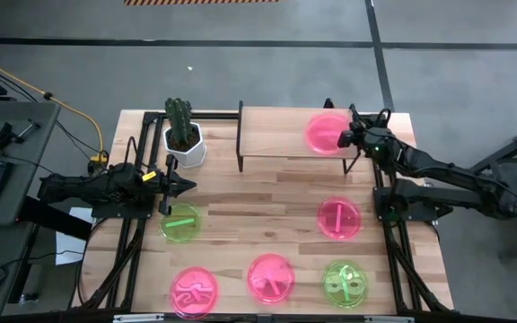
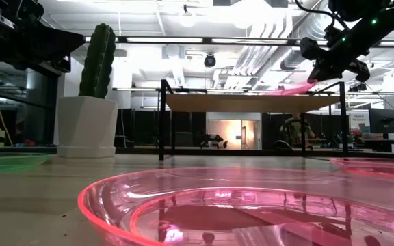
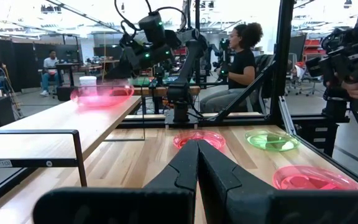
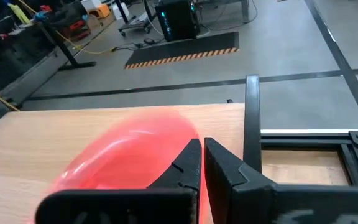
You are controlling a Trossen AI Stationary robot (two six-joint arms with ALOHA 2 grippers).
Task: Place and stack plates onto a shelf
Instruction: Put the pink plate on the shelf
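Over the low light-wood shelf on black metal legs (image 1: 281, 131), the right gripper (image 1: 346, 138) has its fingers pinched on the rim of a round translucent pink plastic plate (image 1: 325, 133), held tilted just above the board's right half. Left gripper (image 1: 185, 186) hovers near the table's left edge, fingers closed, empty, with the white hexagonal cactus pot (image 1: 185, 144) just beyond it and a lime green plate (image 1: 180, 223) just beside. Count: four pink plates, two green; five lie on the tabletop, well apart from the shelf.
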